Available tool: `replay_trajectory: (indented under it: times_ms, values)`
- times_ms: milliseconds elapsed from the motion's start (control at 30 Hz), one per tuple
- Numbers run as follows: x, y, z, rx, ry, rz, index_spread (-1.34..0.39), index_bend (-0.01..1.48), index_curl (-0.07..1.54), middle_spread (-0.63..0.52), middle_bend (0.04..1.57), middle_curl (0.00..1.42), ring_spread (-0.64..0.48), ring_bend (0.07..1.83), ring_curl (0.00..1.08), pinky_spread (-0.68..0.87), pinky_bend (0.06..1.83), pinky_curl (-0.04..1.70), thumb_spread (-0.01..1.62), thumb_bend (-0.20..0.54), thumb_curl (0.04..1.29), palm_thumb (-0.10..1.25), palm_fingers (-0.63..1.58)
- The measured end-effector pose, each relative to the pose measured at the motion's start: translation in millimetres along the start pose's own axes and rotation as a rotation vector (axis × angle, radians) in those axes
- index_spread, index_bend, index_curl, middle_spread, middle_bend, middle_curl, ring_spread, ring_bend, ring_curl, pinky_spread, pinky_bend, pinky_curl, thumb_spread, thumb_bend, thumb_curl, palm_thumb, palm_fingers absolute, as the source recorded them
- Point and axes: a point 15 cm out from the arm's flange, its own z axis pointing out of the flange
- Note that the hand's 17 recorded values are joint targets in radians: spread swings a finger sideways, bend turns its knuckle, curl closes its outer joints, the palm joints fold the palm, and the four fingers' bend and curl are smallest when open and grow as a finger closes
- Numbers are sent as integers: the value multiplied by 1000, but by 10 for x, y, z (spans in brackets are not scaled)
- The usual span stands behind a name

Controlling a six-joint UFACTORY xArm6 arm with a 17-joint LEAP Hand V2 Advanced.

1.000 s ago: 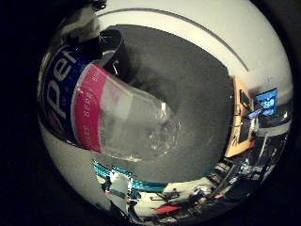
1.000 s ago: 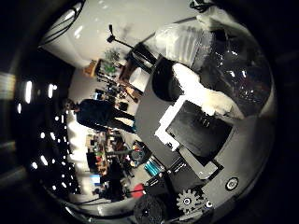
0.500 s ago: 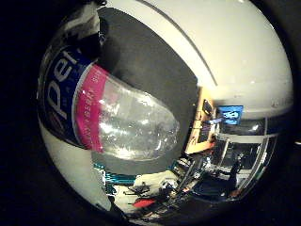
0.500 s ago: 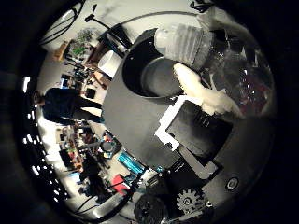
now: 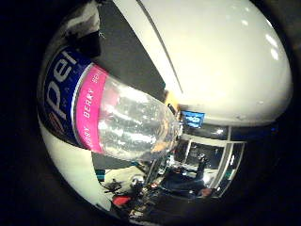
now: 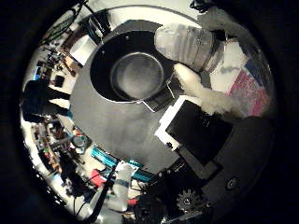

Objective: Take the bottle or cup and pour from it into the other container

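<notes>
My right hand (image 6: 198, 126) is shut on a clear plastic bottle with a blue and pink label (image 5: 111, 105). The bottle fills much of the little finger side view, close to the palm. In the thumb side view a white finger (image 6: 199, 86) curls round the bottle (image 6: 192, 45), which lies tilted in the hand. Its clear end reaches the rim of a black round pot (image 6: 140, 73). The pot stands on a dark grey round table (image 6: 112, 135). I cannot see the bottle's cap or anything flowing from it.
The table's edge curves round the pot with a cluttered room beyond it (image 6: 56, 121). In the little finger side view a strip of the dark table (image 5: 132, 47) lies beside a broad white surface (image 5: 226, 56).
The hand has turned and moved with the bottle. The pot now lies fuller in the thumb side view, and the bottle's clear end is nearer its rim.
</notes>
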Motion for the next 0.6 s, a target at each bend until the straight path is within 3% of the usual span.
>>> replay_trajectory:
  times_ms: [233, 600]
  values:
    - [-115, -181, -75, -36, 153, -86, -172, 1242, 801, -120, 1394, 799, -252, 1295, 891, -259, 1156, 1044, 184, -20, 953, 1059, 1111]
    - [-331, -417, -51, -61, 268, -147, -172, 1241, 803, -120, 1393, 800, -253, 1293, 894, -260, 1153, 1047, 183, -20, 954, 1059, 1111]
